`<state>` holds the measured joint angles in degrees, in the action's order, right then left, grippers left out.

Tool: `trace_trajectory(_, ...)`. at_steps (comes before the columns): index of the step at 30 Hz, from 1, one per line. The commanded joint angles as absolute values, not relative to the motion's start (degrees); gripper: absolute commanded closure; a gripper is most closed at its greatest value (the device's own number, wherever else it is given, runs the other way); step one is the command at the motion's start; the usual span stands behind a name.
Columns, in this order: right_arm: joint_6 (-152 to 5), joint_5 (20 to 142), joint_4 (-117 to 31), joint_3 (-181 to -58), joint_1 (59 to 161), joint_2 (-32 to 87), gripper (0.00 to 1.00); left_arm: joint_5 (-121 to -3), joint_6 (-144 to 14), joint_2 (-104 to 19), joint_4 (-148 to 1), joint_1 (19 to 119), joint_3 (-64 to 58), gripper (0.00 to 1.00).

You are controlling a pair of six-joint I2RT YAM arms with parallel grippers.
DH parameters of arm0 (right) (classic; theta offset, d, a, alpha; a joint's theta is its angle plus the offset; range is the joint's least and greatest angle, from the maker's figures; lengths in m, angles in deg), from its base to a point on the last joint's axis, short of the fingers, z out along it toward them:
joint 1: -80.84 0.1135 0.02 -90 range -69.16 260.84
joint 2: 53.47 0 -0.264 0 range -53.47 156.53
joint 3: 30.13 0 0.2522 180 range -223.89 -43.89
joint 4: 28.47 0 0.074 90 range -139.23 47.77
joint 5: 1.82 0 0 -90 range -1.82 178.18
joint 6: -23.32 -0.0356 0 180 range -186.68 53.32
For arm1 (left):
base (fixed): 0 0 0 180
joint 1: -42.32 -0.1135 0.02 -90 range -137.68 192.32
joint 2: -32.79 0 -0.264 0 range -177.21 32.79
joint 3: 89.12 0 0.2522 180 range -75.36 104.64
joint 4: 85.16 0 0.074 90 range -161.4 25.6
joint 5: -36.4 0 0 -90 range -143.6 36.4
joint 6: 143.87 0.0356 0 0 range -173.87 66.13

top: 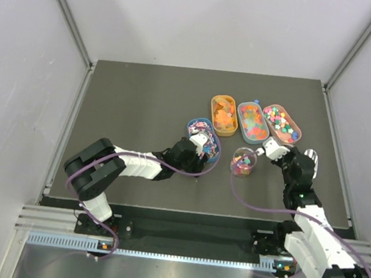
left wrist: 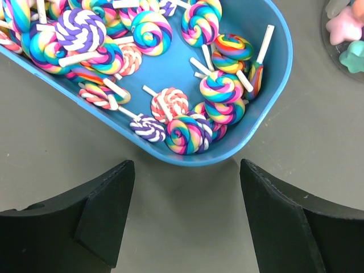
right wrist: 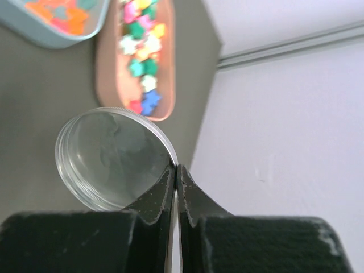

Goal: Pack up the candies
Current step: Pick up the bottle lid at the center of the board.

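Claw status: left claw (left wrist: 186, 170) stood apart, empty, just short of the blue tray (left wrist: 273, 85) holding the candies (left wrist: 183, 134), judged light, stiff, slippery; best gripped across a swirl head. Right claw (right wrist: 176, 173) was clamped on the rim of the clear lid (right wrist: 108, 153).

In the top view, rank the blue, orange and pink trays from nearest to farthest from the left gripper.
1. Blue tray: right at the left gripper.
2. Orange tray: just beyond, rightward.
3. Pink tray: far right.
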<state>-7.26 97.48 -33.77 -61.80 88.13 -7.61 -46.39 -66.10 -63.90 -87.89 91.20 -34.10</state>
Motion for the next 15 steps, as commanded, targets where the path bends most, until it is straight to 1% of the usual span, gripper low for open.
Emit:
trace_trajectory(1, -6.9, 100.3, -23.4, -58.8, 88.8, -13.3, 1.0, -48.6, -68.0, -67.9, -78.8, 90.8, -36.2, 0.21)
trace_trajectory(6, -3.7, 94.8, -19.0, -49.7, 89.4, -22.3, 1.0, -48.6, -67.6, -68.1, -79.1, 90.8, -36.6, 0.21)
trace_trajectory(9, -1.9, 92.1, -22.0, -47.0, 89.7, -26.6, 1.0, -48.4, -67.6, -67.6, -79.7, 90.8, -37.6, 0.21)
trace_trajectory(12, 0.3, 89.3, -21.3, -42.4, 90.1, -29.0, 1.0, -48.7, -67.8, -67.3, -80.3, 90.8, -38.2, 0.21)
trace_trajectory(15, 1.5, 88.6, -17.9, -39.7, 90.4, -28.5, 1.0, -48.7, -67.6, -67.1, -80.9, 90.8, -38.5, 0.21)
